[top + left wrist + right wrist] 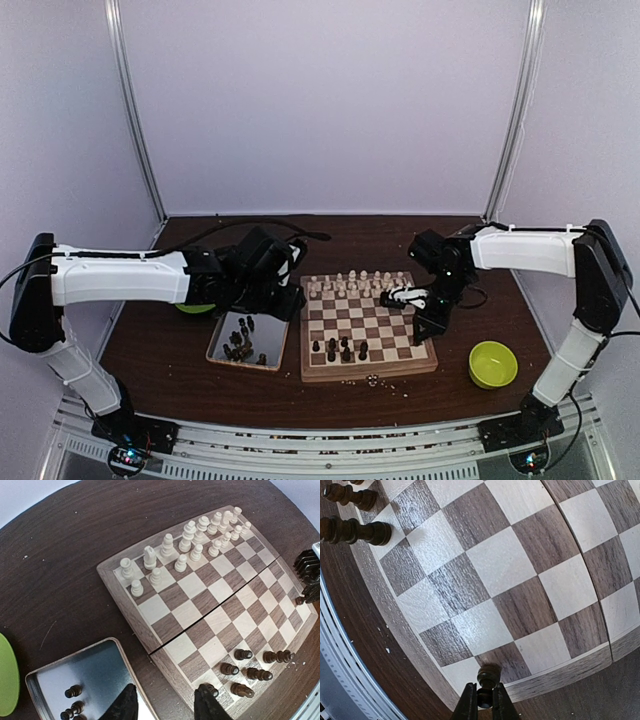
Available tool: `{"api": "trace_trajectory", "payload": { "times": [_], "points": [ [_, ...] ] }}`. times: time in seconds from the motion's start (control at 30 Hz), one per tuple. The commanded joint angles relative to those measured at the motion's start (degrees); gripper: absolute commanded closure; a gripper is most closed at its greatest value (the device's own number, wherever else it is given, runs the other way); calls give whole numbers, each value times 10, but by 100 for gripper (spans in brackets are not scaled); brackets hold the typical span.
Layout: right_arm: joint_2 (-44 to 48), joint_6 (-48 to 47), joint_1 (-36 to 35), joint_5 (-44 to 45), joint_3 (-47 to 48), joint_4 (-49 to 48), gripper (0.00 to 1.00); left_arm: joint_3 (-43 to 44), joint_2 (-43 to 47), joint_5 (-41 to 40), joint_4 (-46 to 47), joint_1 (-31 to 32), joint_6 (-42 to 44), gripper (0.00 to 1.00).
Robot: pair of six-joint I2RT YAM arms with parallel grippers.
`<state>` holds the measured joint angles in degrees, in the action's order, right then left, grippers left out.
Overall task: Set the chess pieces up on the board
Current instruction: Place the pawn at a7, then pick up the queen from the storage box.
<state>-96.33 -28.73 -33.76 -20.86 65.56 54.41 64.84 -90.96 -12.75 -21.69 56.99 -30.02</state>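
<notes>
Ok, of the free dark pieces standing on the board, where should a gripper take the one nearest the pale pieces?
Likely its narrow neck, from straight above: the dark piece stands upright on a wide base, other dark pieces close beside.

Top camera high, facing forward-down; wrist cameras close overhead; all share board [385,325].

Checkered wooden board [368,325] lying flat; dark chess pieces [340,349] clustered upright on near rows; 1 gripped at right edge.
</notes>
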Motion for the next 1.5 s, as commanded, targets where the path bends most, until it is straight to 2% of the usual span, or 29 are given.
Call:
{"api": "trace_trajectory", "payload": {
  "times": [0.0,0.2,0.53,0.63,0.77,0.9,1.03,1.13,1.23,1.33,1.47],
  "points": [
    [-11,2,-1,21,22,0,100,-9,10,6,10,-1,-9,60],
    [-28,4,-1,22,32,3,97,-11,6,12,16,0,-12,61],
    [-4,19,1,12,51,25,65,-12,13,4,0,0,-15,60],
    [29,30,4,-9,75,38,59,-10,26,-19,-27,0,-23,60],
    [84,45,10,-47,65,25,59,-10,41,-71,-104,-1,-69,59],
    [160,40,18,-54,-22,-42,59,-19,53,-110,-202,-9,-116,60],
    [217,36,36,-77,-109,-124,59,-62,87,-107,-248,-36,-117,63],
    [233,31,47,-71,-110,-125,59,-98,114,-62,-238,-85,-90,64],
    [229,23,51,-78,-112,-128,59,-124,129,20,-186,-129,-45,61],
    [216,13,51,-78,-111,-119,59,-121,127,66,-146,-138,1,58],
    [215,4,51,-76,-112,-115,59,-79,75,76,-162,-145,24,58]
  ]
}}
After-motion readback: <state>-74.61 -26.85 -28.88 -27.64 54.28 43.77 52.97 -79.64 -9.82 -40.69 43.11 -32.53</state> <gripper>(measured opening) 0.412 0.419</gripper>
